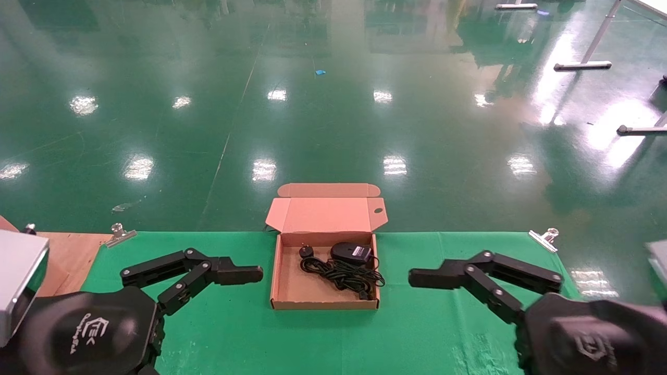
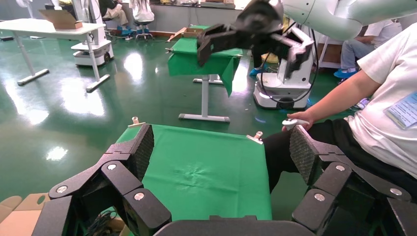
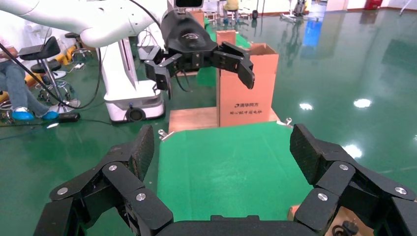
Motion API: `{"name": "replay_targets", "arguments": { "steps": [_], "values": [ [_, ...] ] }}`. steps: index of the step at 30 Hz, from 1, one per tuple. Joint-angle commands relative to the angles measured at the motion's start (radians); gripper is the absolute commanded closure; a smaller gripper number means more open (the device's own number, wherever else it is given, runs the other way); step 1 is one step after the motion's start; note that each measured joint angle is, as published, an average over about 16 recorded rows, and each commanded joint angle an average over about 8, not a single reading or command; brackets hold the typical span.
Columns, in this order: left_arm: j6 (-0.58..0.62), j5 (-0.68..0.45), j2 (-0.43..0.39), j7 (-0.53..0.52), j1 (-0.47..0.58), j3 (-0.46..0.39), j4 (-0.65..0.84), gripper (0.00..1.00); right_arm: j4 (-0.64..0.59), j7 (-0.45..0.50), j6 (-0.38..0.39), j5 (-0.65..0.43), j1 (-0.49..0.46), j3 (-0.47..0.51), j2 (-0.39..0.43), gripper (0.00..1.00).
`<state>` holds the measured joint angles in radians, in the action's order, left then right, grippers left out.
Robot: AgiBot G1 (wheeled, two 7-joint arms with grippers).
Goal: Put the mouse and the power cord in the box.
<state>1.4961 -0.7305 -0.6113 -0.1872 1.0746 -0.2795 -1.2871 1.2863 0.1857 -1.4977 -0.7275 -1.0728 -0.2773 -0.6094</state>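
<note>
Mouse (image 1: 350, 252) & power cord (image 1: 342, 274) in box (image 1: 323, 304).

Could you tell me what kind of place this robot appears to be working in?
Most likely a robot lab or data-collection hall. The glossy green floor runs wide, more tables with clipped green cloth stand nearby, and a seated person watches beside a white robot base. On this table, the box lies open.

- From the head we look forward and down on the worktop (image 1: 219, 333), fairly near.
- Each wrist camera looks out low between its own hand's fingers, facing across the worktop toward the opposite hand.
- All three views share the green worktop.
</note>
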Motion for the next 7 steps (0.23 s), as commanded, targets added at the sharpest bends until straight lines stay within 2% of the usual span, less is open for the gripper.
{"name": "replay_targets", "arguments": {
  "steps": [1, 7],
  "values": [
    [0.007, 0.002, 0.004, -0.014, -0.005, 0.006, -0.014, 0.00, 0.017, 0.011, -0.018, 0.022, 0.013, 0.020, 0.018, 0.00],
    [0.007, 0.002, 0.004, -0.013, -0.005, 0.007, -0.012, 0.00, 0.018, 0.010, -0.019, 0.023, 0.015, 0.021, 0.019, 0.00]
  ]
}}
